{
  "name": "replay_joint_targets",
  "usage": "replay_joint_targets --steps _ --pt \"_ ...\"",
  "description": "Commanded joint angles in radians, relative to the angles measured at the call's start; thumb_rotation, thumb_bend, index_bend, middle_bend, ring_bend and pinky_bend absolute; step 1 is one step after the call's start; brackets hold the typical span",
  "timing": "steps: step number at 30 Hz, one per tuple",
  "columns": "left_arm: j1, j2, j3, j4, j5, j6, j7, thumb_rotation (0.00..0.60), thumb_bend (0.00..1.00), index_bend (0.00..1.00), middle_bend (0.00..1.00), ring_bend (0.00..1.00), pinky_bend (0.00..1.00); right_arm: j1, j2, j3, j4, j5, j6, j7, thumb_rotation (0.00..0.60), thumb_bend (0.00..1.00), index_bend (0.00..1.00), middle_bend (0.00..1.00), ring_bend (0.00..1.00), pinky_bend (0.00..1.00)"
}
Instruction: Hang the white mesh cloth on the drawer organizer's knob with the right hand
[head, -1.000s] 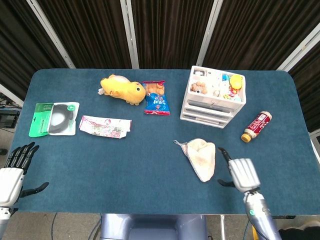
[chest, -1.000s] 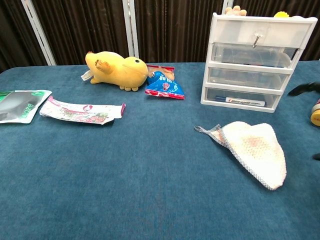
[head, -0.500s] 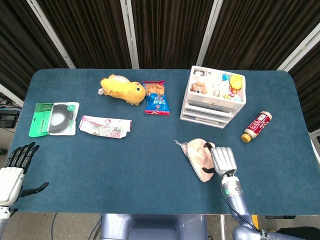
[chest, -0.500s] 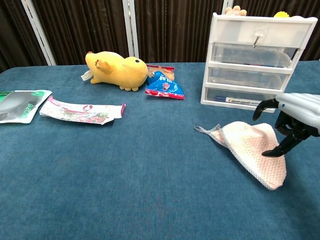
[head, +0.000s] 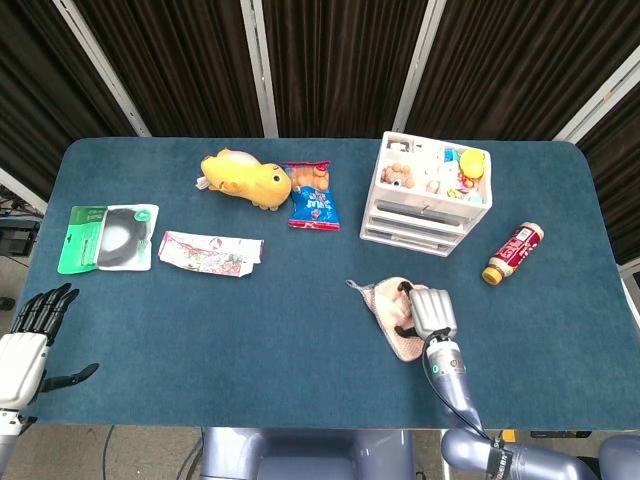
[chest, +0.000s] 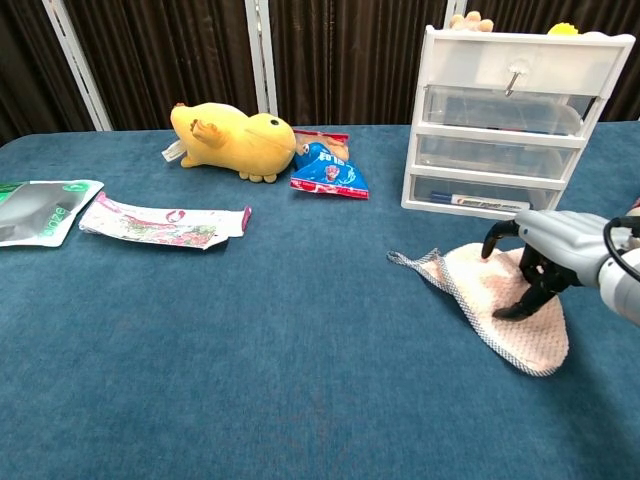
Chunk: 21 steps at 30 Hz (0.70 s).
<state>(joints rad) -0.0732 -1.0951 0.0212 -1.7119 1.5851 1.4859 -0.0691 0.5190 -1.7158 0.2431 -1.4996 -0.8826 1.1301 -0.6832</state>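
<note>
— Right hand (chest: 545, 262) has slid in from the table's right edge and now sits on top of the cloth (chest: 500, 305); a second ago it was off to the side, clear of it.

— Has it got hold of anything?

— Not that I can tell. The fingers are curled down with their tips on the mesh, thumb set apart, but nothing looks pinched or lifted. The cloth lies flat on the table, in front of the organizer (head: 431, 193), its grey-edged corner (chest: 405, 260) pointing left.

— And that corner, has it shifted?

— Barely. The far edge looks a touch bunched under the hand compared with before, that's all. The left hand (head: 27, 340) hasn't budged; it's spread and empty at the near left edge.

— What worries you?

— The grab. Thin mesh lying flat gives little to pinch, so I'd guess the fingers could drag it across the felt or come up with only a few threads and drop it midway.

— Then the knob (chest: 516, 72)?

— Small, on the top drawer, well above the cloth. If the hand balls the cloth up, no loop or edge hangs free to catch there, and a nudge could push the light organizer back.
</note>
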Motion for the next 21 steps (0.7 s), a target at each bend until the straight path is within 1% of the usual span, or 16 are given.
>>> replay_joint_targets --steps 1,5,8,10,13,15,21 --pt "0.000 0.001 0.000 -0.001 -0.001 -0.001 -0.001 0.600 0.00 0.00 0.00 0.00 0.00 0.011 -0.016 -0.001 0.023 0.000 0.000 0.011 0.600 0.32 0.42 0.96 0.95 0.99" --pt "-0.001 0.002 0.000 -0.002 -0.003 -0.003 -0.003 0.600 0.00 0.00 0.00 0.00 0.00 0.016 -0.026 -0.002 0.041 -0.012 0.007 0.032 0.600 0.44 0.55 0.97 0.96 1.00" --pt "0.000 0.002 0.002 -0.004 -0.002 -0.004 -0.005 0.600 0.00 0.00 0.00 0.00 0.00 0.016 -0.026 -0.007 0.042 -0.026 0.014 0.052 0.600 0.47 0.64 0.98 0.96 1.00" --pt "0.000 0.003 0.002 -0.004 0.000 -0.003 -0.004 0.600 0.00 0.00 0.00 0.00 0.00 0.012 -0.021 -0.012 0.038 -0.046 0.021 0.072 0.600 0.47 0.68 0.98 0.96 1.00" --pt "0.000 0.002 0.003 -0.005 0.002 -0.002 -0.005 0.600 0.00 0.00 0.00 0.00 0.00 0.003 -0.006 -0.018 0.017 -0.088 0.039 0.113 0.600 0.47 0.71 0.98 0.97 1.00" --pt "0.000 0.002 0.003 -0.005 0.003 -0.001 -0.005 0.600 0.00 0.00 0.00 0.00 0.00 -0.004 0.008 -0.021 -0.004 -0.135 0.062 0.150 0.600 0.47 0.72 0.99 0.97 1.00" --pt "0.002 0.002 0.004 -0.006 0.005 0.002 -0.009 0.600 0.00 0.00 0.00 0.00 0.00 -0.035 0.053 -0.023 -0.059 -0.312 0.165 0.295 0.600 0.48 0.74 0.99 0.97 1.00"
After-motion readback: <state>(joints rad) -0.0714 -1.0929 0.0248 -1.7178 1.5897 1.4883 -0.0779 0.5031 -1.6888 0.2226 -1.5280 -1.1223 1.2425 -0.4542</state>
